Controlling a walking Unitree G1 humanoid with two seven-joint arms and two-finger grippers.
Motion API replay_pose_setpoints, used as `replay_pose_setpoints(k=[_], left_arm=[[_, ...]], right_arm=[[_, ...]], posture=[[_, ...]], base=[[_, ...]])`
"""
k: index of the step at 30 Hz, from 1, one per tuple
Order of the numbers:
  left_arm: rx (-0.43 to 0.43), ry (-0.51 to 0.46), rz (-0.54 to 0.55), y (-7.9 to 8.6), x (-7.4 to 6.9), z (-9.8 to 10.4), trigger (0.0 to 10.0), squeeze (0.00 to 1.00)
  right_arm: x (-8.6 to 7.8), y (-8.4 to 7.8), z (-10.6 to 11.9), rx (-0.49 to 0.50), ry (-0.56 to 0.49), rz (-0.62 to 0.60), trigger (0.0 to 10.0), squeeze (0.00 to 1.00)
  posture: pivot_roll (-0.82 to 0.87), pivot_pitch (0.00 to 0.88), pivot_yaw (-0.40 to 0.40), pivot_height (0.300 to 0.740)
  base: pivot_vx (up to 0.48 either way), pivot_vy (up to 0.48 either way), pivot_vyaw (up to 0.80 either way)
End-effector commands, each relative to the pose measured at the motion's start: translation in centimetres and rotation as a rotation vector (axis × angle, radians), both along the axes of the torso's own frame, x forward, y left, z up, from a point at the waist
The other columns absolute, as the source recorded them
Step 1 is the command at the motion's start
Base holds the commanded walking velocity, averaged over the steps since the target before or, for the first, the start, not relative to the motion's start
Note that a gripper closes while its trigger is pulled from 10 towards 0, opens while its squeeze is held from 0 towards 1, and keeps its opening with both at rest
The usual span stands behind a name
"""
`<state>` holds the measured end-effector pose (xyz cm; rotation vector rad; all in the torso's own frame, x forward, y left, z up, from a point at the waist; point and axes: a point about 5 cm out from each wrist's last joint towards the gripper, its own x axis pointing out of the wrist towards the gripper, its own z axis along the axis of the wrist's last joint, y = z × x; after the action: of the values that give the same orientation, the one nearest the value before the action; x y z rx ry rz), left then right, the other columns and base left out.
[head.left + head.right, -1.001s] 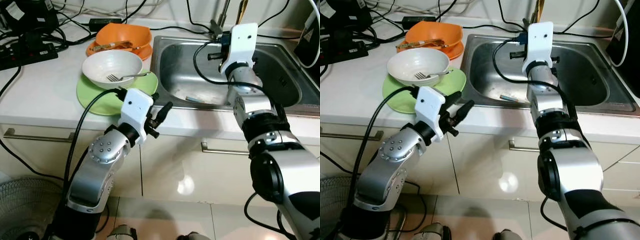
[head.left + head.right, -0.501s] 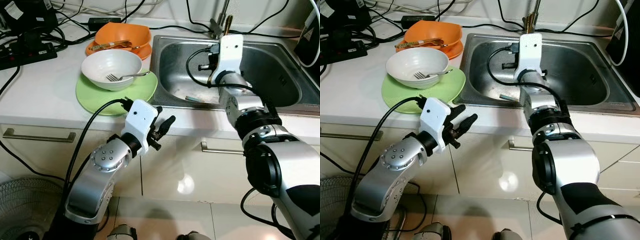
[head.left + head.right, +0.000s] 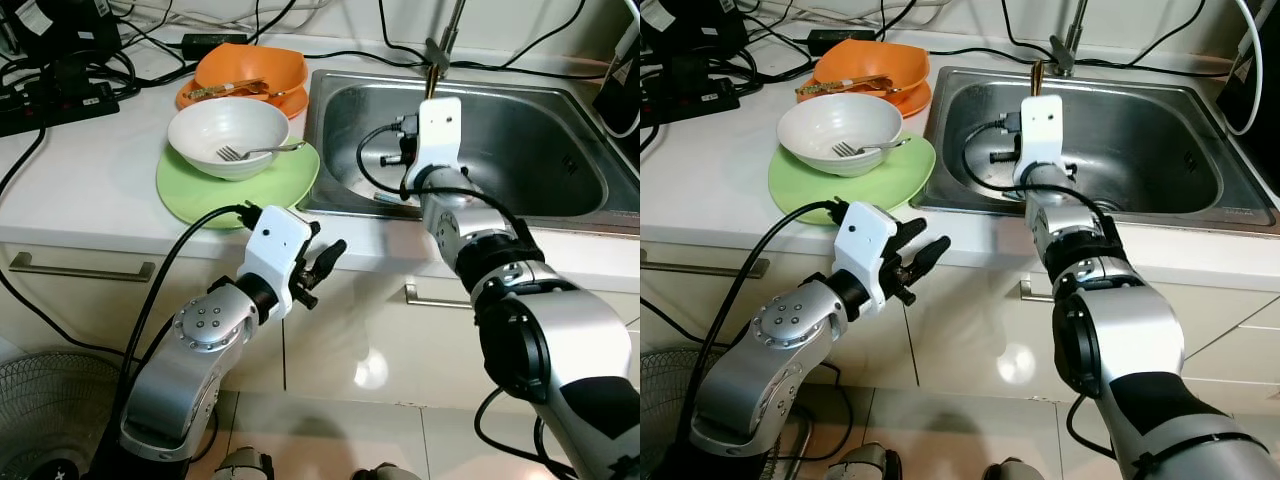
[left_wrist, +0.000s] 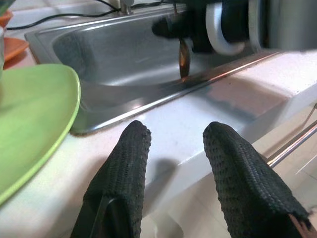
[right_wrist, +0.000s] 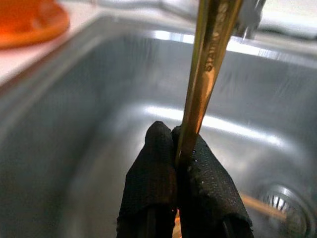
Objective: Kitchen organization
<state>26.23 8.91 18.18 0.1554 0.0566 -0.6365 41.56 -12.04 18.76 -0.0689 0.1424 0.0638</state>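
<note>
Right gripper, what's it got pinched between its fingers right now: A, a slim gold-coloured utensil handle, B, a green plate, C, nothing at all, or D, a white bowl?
A: the right gripper has its black fingers closed on a slim gold-coloured utensil handle above the sink.

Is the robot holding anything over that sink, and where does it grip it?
Yes: the right gripper pinches a gold utensil handle near its lower end. The left gripper holds nothing.
</note>
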Motion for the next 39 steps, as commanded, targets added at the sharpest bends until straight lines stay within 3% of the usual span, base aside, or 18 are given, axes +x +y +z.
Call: replay_pose_setpoints(k=[1,16,17,18,19,20,21,27,30,31,39], left_arm=[[-0.003,0.003,0.002,0.1,-0.3,0.1,10.0,0.00],[-0.005,0.013,0.012,0.2,-0.6,0.3,10.0,0.00],[-0.005,0.013,0.013,0.2,-0.6,0.3,10.0,0.00],[-0.005,0.013,0.013,0.2,-0.6,0.3,10.0,0.00],[-0.005,0.013,0.013,0.2,-0.6,0.3,10.0,0.00],[-0.005,0.014,0.012,0.2,-0.7,0.3,10.0,0.00],[-0.005,0.015,0.012,0.2,-0.7,0.3,10.0,0.00],[-0.005,0.018,0.010,0.2,-0.7,0.3,10.0,0.00],[-0.005,0.018,0.009,0.2,-0.7,0.3,10.0,0.00],[-0.005,0.016,0.008,0.1,-0.7,0.4,10.0,0.00],[-0.008,-0.001,0.018,0.1,-0.5,0.5,10.0,0.00]], right_arm=[[-0.2,-0.2,-0.7,0.000,0.031,-0.011,10.0,0.00],[-0.6,-0.3,-2.0,0.006,0.073,-0.027,10.0,0.00],[-0.6,-0.3,-2.1,0.005,0.076,-0.026,10.0,0.09],[-0.6,-0.3,-2.2,0.003,0.077,-0.025,10.0,0.09],[-0.7,-0.3,-2.3,0.001,0.081,-0.024,10.0,0.75],[-0.7,-0.4,-2.5,0.000,0.085,-0.024,10.0,0.94],[-0.7,-0.4,-2.6,0.002,0.090,-0.025,10.0,0.98],[-0.8,-0.6,-2.8,0.004,0.097,-0.033,10.0,1.00],[-0.8,-0.7,-2.8,0.004,0.094,-0.038,10.0,1.00],[-0.6,-0.7,-2.2,0.009,0.069,-0.040,10.0,0.00],[0.0,-0.2,0.6,0.040,-0.076,-0.011,10.0,0.00]], posture=[[0.17,0.102,-0.069,0.718],[0.19,0.116,-0.067,0.718],[0.19,0.117,-0.067,0.718],[0.19,0.117,-0.067,0.718],[0.19,0.117,-0.067,0.718],[0.19,0.118,-0.066,0.718],[0.19,0.118,-0.065,0.718],[0.19,0.118,-0.065,0.718],[0.18,0.118,-0.064,0.718],[0.18,0.119,-0.063,0.718],[0.16,0.120,-0.060,0.718]], base=[[0.000,0.000,0.00],[0.000,0.000,0.00],[0.000,0.000,0.00],[0.000,0.000,0.00],[0.000,0.000,0.00],[0.000,0.000,0.00],[0.000,0.000,0.00],[0.000,0.000,0.00],[0.000,0.000,0.00],[0.000,0.000,0.00],[0.000,0.000,0.00]])
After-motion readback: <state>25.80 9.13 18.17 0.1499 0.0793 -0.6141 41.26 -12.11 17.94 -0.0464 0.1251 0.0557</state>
